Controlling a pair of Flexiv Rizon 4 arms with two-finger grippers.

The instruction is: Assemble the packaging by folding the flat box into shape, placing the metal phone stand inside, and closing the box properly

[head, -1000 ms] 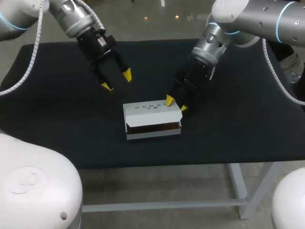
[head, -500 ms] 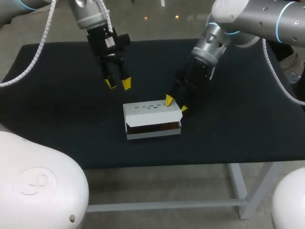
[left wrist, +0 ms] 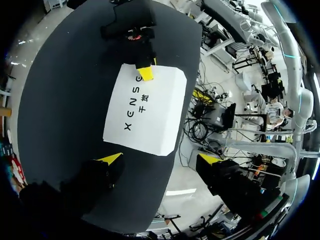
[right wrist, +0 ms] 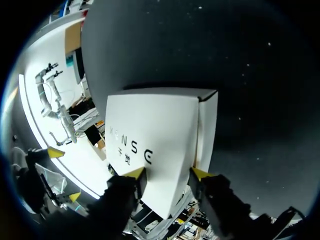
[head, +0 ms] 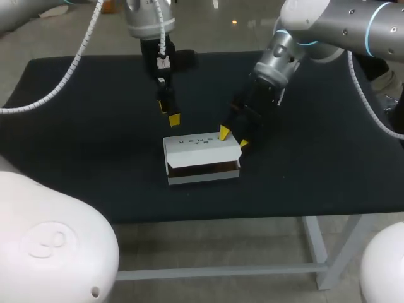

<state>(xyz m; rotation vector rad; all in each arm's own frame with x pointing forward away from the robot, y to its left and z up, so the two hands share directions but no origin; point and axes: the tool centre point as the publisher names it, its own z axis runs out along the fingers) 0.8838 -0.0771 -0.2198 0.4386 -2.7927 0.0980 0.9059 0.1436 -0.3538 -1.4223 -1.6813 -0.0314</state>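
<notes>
white cardboard box [head: 202, 154] sits centred on the black table [head: 76, 139], lid gaping in front. right gripper [head: 232, 138], spread, straddles its right rear corner; left gripper [head: 170, 112] hovers spread behind. brace the corner, then press the lid down evenly.

Black-topped table [head: 76, 145]; pale metal legs [head: 315, 243], crossbar [head: 214, 273] below front edge.

The place is a robotics lab or test cell. A work table [head: 76, 158] draped in black cloth stands on a bare metal frame [head: 221, 272]. Two silver-grey industrial robot arms reach over it from either side: the left arm [head: 148, 19], trailing a white corrugated cable conduit [head: 79, 57], and the right arm [head: 334, 25].
</notes>
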